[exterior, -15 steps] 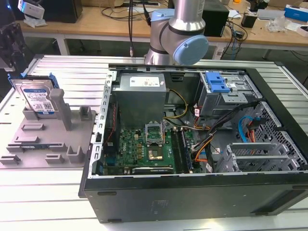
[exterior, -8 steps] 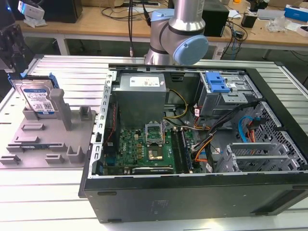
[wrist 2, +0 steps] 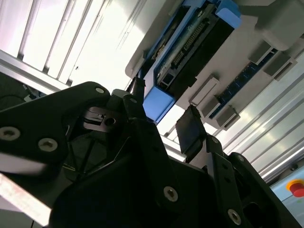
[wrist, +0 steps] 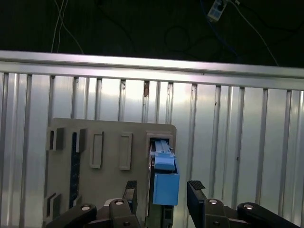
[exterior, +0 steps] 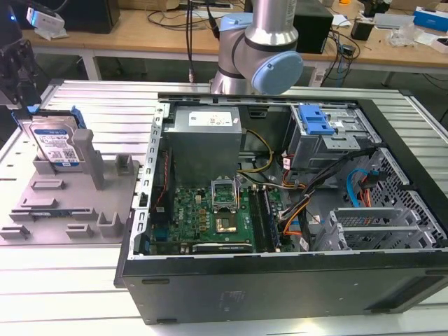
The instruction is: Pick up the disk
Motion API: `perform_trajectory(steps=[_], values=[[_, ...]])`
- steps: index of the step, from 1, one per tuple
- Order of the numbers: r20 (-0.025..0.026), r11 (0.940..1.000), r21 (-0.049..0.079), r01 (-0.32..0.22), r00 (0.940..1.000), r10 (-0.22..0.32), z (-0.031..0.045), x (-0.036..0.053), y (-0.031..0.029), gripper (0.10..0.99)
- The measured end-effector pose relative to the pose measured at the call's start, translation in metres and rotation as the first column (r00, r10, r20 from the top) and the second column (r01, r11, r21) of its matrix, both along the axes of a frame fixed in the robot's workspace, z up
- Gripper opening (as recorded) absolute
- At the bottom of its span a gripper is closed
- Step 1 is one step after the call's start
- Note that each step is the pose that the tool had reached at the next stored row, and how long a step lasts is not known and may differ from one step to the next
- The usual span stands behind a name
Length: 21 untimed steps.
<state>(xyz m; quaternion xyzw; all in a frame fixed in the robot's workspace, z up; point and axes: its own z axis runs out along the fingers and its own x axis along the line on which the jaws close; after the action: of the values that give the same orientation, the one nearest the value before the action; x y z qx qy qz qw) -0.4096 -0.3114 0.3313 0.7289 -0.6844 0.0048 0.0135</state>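
Disk (exterior: 56, 143) is standing on edge in the grey fixture plate (exterior: 77, 199). Gripper (wrist: 162, 194) jaws are spread, flanking its blue frame. Looks rigid, hefty and shock-sensitive, so I'd pinch the flat faces.

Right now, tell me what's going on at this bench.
The robot arm has its hand lined up over the disk, which stands on edge in a slot of the grey fixture plate, beside an open computer case. The fingers are open, one on each side of the disk's blue edge, with gaps showing. The disk is not yet gripped or lifted.
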Motion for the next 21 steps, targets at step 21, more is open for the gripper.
perform_trajectory(steps=[21], values=[[-0.0001,0.9999,0.0,0.016,0.9999,-0.016,-0.0148,0.0,0.0,0.463]])
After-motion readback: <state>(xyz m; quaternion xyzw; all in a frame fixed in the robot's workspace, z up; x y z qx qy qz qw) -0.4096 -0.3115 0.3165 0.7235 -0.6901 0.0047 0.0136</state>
